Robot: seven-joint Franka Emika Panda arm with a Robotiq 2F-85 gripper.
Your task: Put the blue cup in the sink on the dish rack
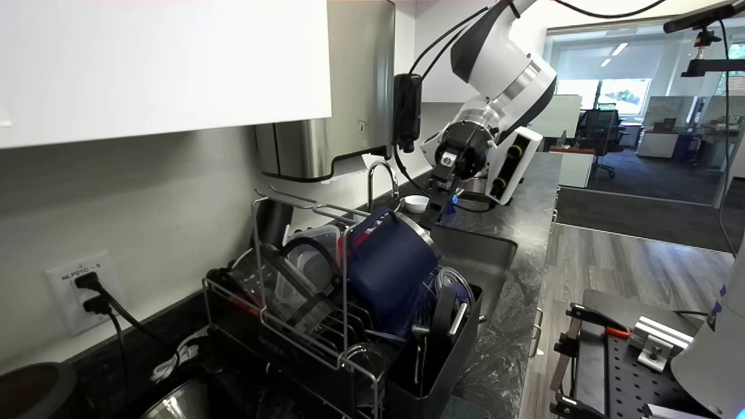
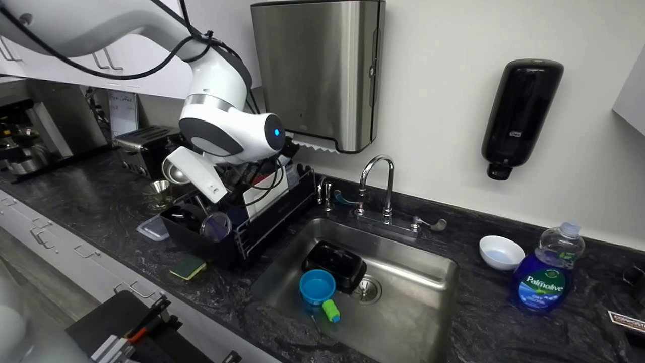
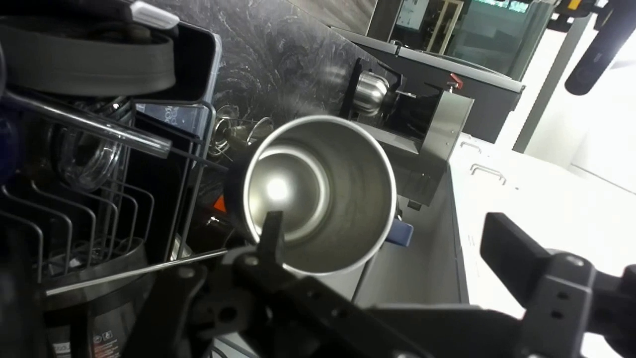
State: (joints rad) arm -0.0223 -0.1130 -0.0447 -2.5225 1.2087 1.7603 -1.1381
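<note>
1 dk marbled cntr (image 2: pixel 108 214) | sink (image 2: pixel 403 322) w/ blue cup (image 2: pixel 317 286) | glass-walled rm (image 1: pixel 625 137) beyond | gripper (image 3: pixel 385 221) jaws apart

Dish rack (image 2: pixel 277 212) partly hidden behind arm (image 2: pixel 216 80), label (image 2: pixel 626 320) cut off at edge

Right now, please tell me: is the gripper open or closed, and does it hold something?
Gripper: open, fingers wide apart, holding nothing.
</note>
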